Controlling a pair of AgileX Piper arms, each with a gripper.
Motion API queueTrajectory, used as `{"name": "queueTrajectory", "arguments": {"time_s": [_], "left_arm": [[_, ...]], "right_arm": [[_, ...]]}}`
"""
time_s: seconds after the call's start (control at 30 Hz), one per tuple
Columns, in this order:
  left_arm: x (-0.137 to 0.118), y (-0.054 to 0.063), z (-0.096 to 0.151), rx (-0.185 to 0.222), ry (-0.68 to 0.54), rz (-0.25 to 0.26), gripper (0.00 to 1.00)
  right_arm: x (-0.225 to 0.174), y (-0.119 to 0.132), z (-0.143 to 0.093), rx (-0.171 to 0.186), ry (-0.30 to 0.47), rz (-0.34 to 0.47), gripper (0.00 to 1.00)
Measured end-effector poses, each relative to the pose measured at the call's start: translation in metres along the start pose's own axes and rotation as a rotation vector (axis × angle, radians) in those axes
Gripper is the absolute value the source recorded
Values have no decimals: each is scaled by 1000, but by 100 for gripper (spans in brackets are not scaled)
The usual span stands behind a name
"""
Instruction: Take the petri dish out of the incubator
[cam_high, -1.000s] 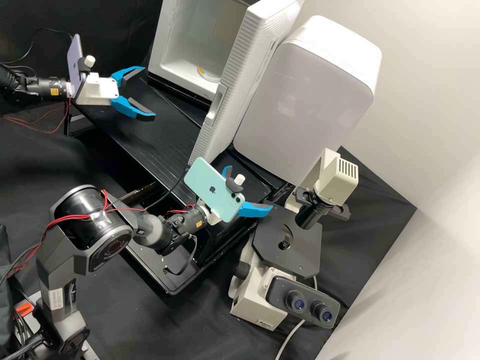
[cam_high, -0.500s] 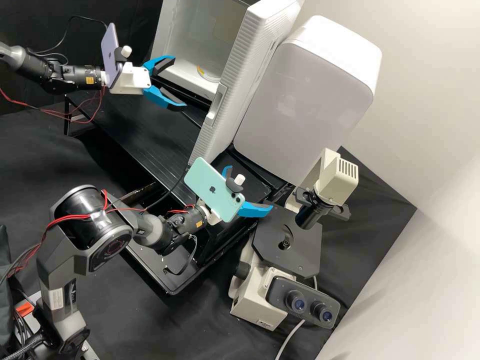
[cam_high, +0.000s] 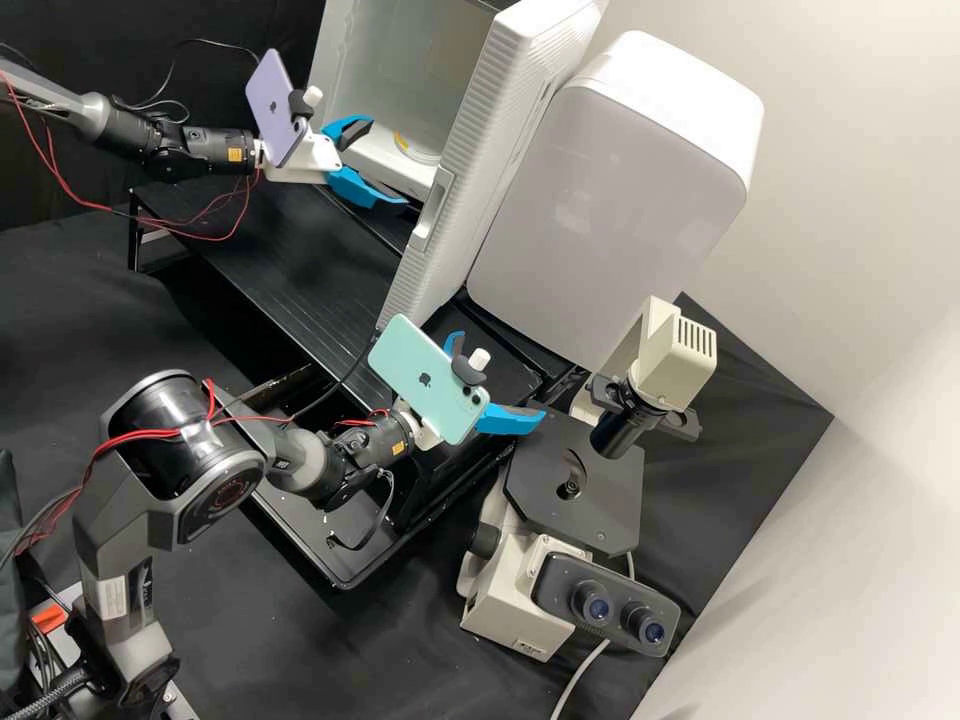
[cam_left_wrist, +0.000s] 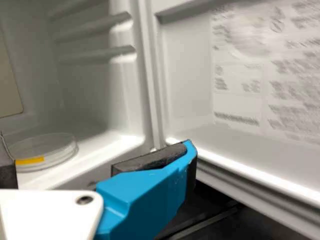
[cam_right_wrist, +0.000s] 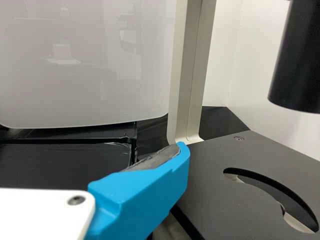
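Observation:
The clear petri dish with a yellow label lies flat on the floor of the open white incubator; it also lies there in the left wrist view, petri dish. My left gripper is at the incubator's opening, open, a short way in front of the dish and not touching it. One of its blue fingers points over the threshold. My right gripper is lower down beside the microscope stage, open and holding nothing, one blue finger showing.
The incubator door stands swung open beside the left gripper. A second white box stands behind the microscope. The black ribbed bench shelf runs in front of the incubator. Red wires trail along the left arm.
The left arm has moved across the bench towards the incubator, bringing its open gripper to the opening. The right arm has stayed still.

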Motion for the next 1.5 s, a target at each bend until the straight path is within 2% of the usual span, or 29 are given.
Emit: {"name": "queueTrajectory", "arguments": {"time_s": [0.1, 0.17, 0.33, 0.4, 0.5, 0.87, 1.0, 1.1, 1.2, 1.5], "left_arm": [[9, 4, -1, -9, 24, -7, 100], [15, 11, -2, -10, 38, 5, 100], [25, 19, -3, -41, 57, 24, 100], [28, 20, -3, -31, 61, 24, 100], [35, 23, -5, -36, 80, 26, 100], [56, 19, -12, -86, 130, -14, 100], [63, 24, -14, -110, 155, 10, 100], [66, 25, -15, -118, 167, 7, 100], [70, 22, -16, -140, 170, -18, 100], [76, 16, -19, -159, 179, -53, 100]], "right_arm": [[0, 0, 0, 0, 0, 0, 100], [0, 0, 0, 0, 0, 0, 100], [0, 0, 0, 0, 0, 0, 100], [0, 0, 0, 0, 0, 0, 100], [0, 0, 0, 0, 0, 0, 100], [0, 0, 0, 0, 0, 0, 100], [0, 0, 0, 0, 0, 0, 100], [0, 0, 0, 0, 0, 0, 100], [0, 0, 0, 0, 0, 0, 100], [0, 0, 0, 0, 0, 0, 100]]}}
